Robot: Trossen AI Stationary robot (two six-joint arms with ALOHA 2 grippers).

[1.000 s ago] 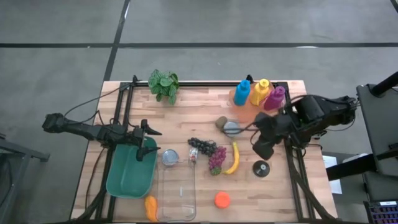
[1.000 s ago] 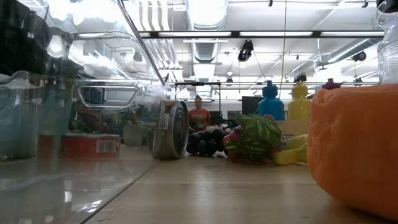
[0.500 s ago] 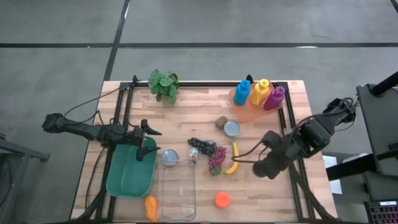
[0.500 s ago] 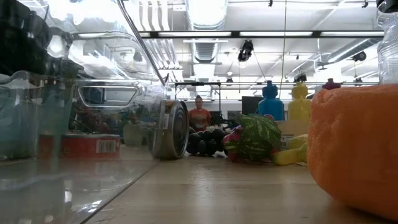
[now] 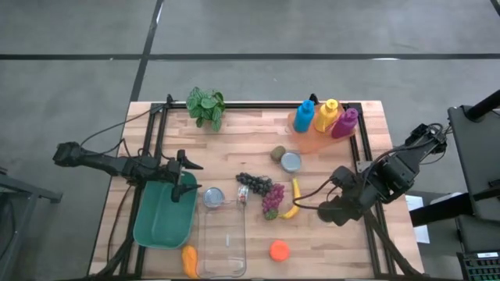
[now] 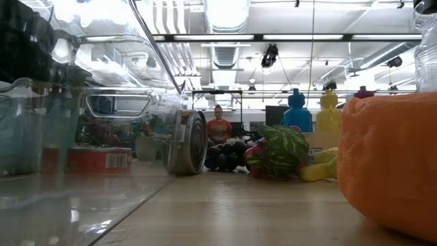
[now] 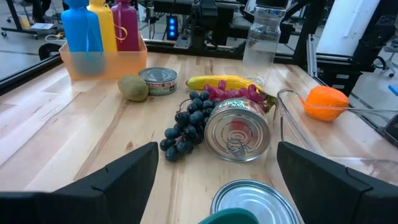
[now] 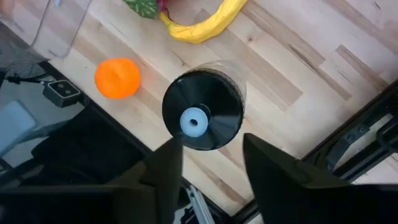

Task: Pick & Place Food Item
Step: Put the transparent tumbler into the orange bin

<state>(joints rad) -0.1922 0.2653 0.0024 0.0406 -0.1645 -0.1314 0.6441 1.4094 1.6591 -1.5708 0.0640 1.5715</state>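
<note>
A small jar with a black lid stands upright on the table near its right edge. My right gripper hangs open straight above it, fingers pointing down, and covers it in the high view. A banana, dark grapes, a kiwi, a tuna can and an orange lie on the wood. My left gripper waits open over the green bin.
A clear container stands by the near edge with a can beside it. An orange tray of coloured bottles and a plant sit along the far edge. Black frame rails run down both sides.
My right gripper has swung from beside the tuna can toward the table's near edge and now hangs over the black-lidded jar. Nothing on the table has moved.
</note>
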